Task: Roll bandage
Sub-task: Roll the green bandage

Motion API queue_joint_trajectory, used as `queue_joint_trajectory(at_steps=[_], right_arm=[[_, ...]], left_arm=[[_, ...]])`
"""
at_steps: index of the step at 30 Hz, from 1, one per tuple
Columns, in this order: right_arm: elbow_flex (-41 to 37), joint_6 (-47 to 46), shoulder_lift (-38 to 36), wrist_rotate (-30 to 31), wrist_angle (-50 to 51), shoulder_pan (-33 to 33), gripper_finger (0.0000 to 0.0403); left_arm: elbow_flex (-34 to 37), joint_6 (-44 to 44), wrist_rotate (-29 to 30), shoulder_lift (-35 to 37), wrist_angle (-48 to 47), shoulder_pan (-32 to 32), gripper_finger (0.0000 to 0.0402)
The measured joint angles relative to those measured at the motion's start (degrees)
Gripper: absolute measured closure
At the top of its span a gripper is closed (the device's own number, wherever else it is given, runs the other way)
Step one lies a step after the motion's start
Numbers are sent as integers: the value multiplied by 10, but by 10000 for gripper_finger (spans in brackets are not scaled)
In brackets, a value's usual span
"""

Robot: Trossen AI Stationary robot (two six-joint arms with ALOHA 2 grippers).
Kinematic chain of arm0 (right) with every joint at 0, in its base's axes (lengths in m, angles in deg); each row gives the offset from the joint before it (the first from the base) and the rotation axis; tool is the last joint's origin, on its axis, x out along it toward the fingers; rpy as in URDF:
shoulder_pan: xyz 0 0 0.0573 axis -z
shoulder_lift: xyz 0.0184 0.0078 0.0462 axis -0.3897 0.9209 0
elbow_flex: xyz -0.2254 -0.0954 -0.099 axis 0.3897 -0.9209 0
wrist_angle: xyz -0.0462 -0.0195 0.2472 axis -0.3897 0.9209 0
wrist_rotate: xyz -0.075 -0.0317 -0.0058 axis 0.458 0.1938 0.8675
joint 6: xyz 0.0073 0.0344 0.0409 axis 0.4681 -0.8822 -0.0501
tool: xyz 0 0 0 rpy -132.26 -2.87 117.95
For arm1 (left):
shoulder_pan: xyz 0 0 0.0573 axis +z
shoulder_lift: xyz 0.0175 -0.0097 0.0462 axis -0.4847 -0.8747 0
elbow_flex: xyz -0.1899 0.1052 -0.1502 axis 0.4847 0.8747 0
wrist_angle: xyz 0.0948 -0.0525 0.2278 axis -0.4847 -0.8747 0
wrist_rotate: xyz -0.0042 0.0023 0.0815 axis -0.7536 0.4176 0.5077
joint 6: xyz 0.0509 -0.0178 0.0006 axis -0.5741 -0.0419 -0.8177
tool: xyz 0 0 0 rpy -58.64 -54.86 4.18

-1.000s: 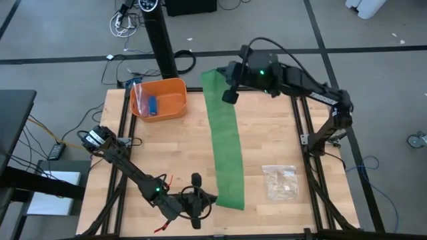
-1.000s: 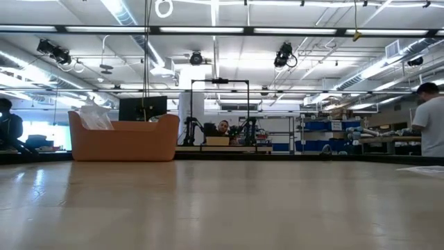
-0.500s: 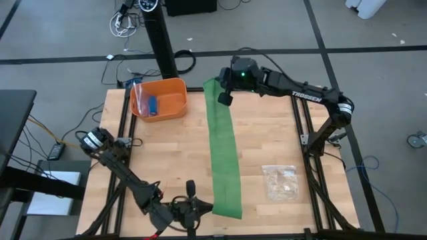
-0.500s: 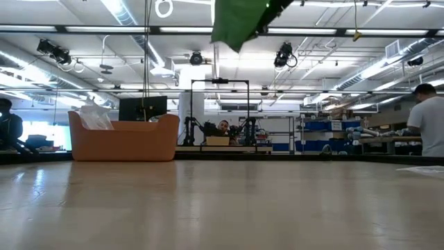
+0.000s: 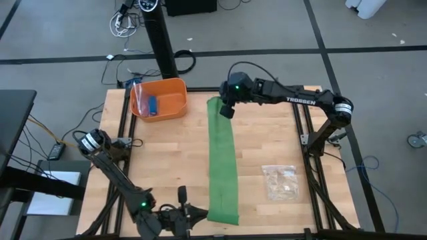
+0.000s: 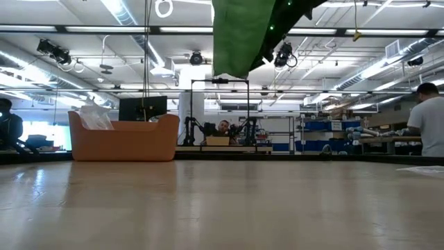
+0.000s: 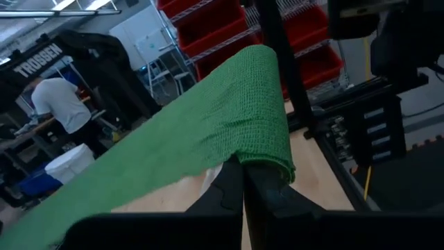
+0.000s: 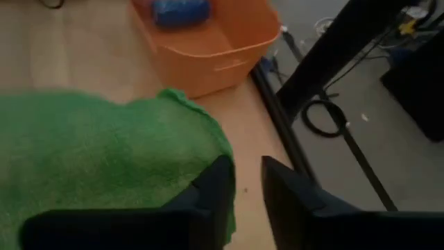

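Observation:
The bright green bandage (image 5: 222, 160) is a long flat strip running from the table's far side to its near edge, raised between my two grippers. In the low view its underside (image 6: 239, 35) shows high above the tabletop. My right gripper (image 5: 227, 110) is opening on the far end, which also shows in the right wrist view (image 8: 104, 153). My left gripper (image 5: 198, 213) is shut on the near end, which also shows in the left wrist view (image 7: 208, 132). My left gripper pinches the bandage's near end edge (image 7: 267, 161) between its two shut fingers, coming level from the table's left. The strip runs away from the fingers, spread flat and clear of the table. My right gripper is letting go of the far end at its right edge (image 8: 223, 156). The fingers (image 8: 211, 191) come from above, slanting toward the left. The end is lifted clear of the table.
An orange bin (image 5: 160, 99) with a small blue item (image 5: 153, 105) stands at the far left; it also shows in the low view (image 6: 125, 139). A clear plastic bag (image 5: 281, 181) lies at the near right. People show in the room beyond the table.
Both grippers have gone toward the table's near edge, the left one also leftward, carrying the bandage with them. The strip has stayed stretched out between them and clear of the table. Its far end has come in over the table from beyond the far edge.

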Motion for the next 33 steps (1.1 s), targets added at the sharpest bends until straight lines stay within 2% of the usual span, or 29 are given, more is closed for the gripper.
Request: queue_joint_trajectory(at_steps=[6, 11, 15, 19, 23, 28, 33], right_arm=[[1, -1, -23, -3, 11, -26, 231], [2, 0, -52, -3, 12, -38, 186], [2, -6, -77, -3, 22, -43, 171], [2, 3, -112, -13, 47, -51, 170], [-3, 7, -161, -19, 74, -55, 171], [-89, -9, -235, -69, 52, -72, 170], [-263, -24, -306, -122, -100, -119, 171]], left_arm=[[-14, -14, 11, 0, -3, -1, 400], [-22, -26, 14, 0, -4, -1, 400], [-22, -26, 18, 0, -3, -1, 400], [-22, -37, 48, 0, -1, -1, 400], [-22, -67, 51, 6, -2, -1, 400], [-22, -71, 50, 41, -34, 2, 400], [-22, -71, 46, 90, -100, 16, 400]])
